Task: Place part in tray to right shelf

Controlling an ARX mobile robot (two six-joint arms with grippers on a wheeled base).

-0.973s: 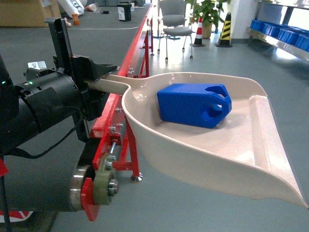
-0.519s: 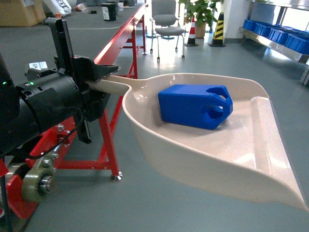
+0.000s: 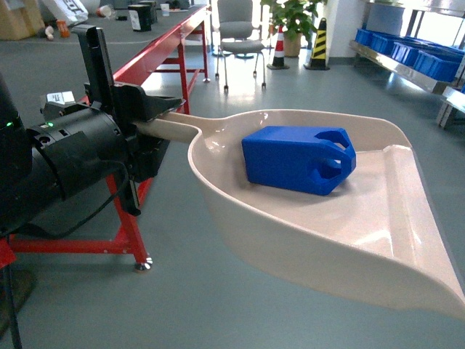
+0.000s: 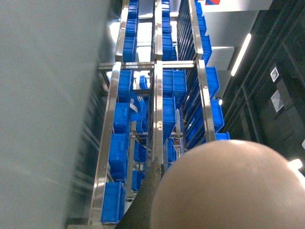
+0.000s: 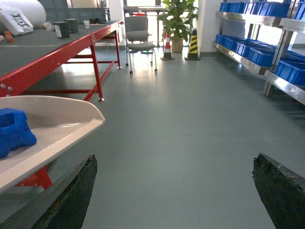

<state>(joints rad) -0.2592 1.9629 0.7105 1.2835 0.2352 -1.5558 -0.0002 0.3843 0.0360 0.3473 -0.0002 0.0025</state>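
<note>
The part (image 3: 298, 158), a bright-blue block with notched end, lies on its side in the bowl of the cream tray (image 3: 363, 218). My left gripper (image 3: 156, 116) is shut on the tray's handle and holds it level above the floor. In the left wrist view the tray's beige underside (image 4: 228, 186) fills the lower right beside one dark finger (image 4: 147, 200). The right wrist view catches the tray (image 5: 57, 121) and the part (image 5: 14, 131) at its left. My right gripper (image 5: 174, 191) is open with only floor between its fingers. The right shelf (image 3: 407, 58), steel with blue crates, stands far right.
A long red-framed table (image 3: 156, 51) runs off to the back left, its leg (image 3: 131, 233) near my left arm. An office chair (image 3: 240, 36), a potted plant (image 3: 290, 18) and a striped cone (image 3: 317, 43) stand at the back. Grey floor (image 5: 190, 119) spreads ahead.
The head view has swung right: the red table slid left and back, and the steel shelf came further in. The tray and part stay steady in the left gripper.
</note>
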